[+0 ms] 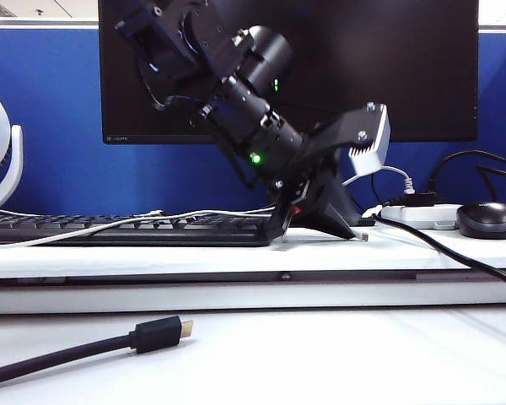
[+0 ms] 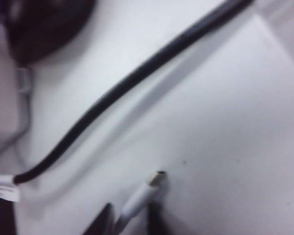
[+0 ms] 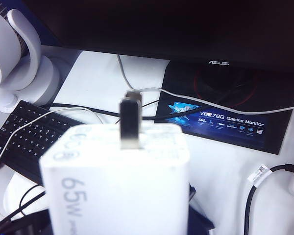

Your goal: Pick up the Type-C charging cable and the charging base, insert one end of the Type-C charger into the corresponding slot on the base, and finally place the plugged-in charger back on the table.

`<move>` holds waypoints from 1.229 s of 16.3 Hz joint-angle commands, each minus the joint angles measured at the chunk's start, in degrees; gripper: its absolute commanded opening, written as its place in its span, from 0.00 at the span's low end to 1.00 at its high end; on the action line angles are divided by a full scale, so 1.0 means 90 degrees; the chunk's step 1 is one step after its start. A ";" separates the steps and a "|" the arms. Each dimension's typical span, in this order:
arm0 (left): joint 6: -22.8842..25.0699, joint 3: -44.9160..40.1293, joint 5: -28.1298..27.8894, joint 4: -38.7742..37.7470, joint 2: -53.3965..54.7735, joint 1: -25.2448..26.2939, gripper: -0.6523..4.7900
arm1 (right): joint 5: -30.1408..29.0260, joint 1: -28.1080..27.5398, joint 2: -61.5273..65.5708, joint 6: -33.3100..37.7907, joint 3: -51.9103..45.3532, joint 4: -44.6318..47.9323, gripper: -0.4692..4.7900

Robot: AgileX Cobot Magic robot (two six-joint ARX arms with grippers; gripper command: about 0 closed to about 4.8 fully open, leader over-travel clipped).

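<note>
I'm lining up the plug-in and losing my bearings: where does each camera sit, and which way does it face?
Exterior view: low over the table, facing its shelf and the monitor; the left arm reaches across, left gripper left of the white power strip.
Left wrist view: looks down at the shelf; its fingers flank the Type-C charging cable.
Right wrist view: faces the monitor past the charging base, which the right gripper holds.
Shared: mouse and black cable, exterior and left wrist; monitor, exterior and right wrist.

"65W" printed in grey on the side of the charging base (image 3: 117,181). "ASUS" logo on the monitor (image 3: 218,62) bezel. Sticker (image 3: 215,123) on the monitor base reads "VG278Q Gaming Monitor". White tag (image 3: 258,172) on the black cable: print unreadable.
</note>
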 commanded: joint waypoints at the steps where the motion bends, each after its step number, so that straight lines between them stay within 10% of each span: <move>1: -0.0219 0.0209 0.0083 -0.0663 -0.0005 0.0015 0.27 | -0.0010 0.0005 -0.0056 -0.0002 0.0041 0.0158 0.08; 11: -0.1911 0.0809 0.1088 -0.1846 -0.0515 0.0044 0.16 | 0.0022 0.0005 -0.0109 -0.0005 0.0041 0.0121 0.08; 13: -0.1649 0.0831 0.0986 -0.1948 -0.0653 0.0039 0.17 | 0.0063 0.0002 -0.0168 -0.0005 0.0041 0.0168 0.08; 14: -0.0653 0.0828 0.0967 -0.1931 -0.0563 -0.0005 0.57 | 0.0041 0.0005 -0.0194 -0.0002 0.0041 0.0153 0.08; 15: -0.0024 0.0828 0.0986 -0.1933 -0.0231 -0.0005 0.63 | 0.0036 0.0005 -0.0194 -0.0005 0.0041 0.0163 0.08; 20: -0.0027 0.0828 0.1042 -0.1851 -0.0007 -0.0005 0.56 | 0.0039 0.0005 -0.0192 -0.0005 0.0041 0.0185 0.08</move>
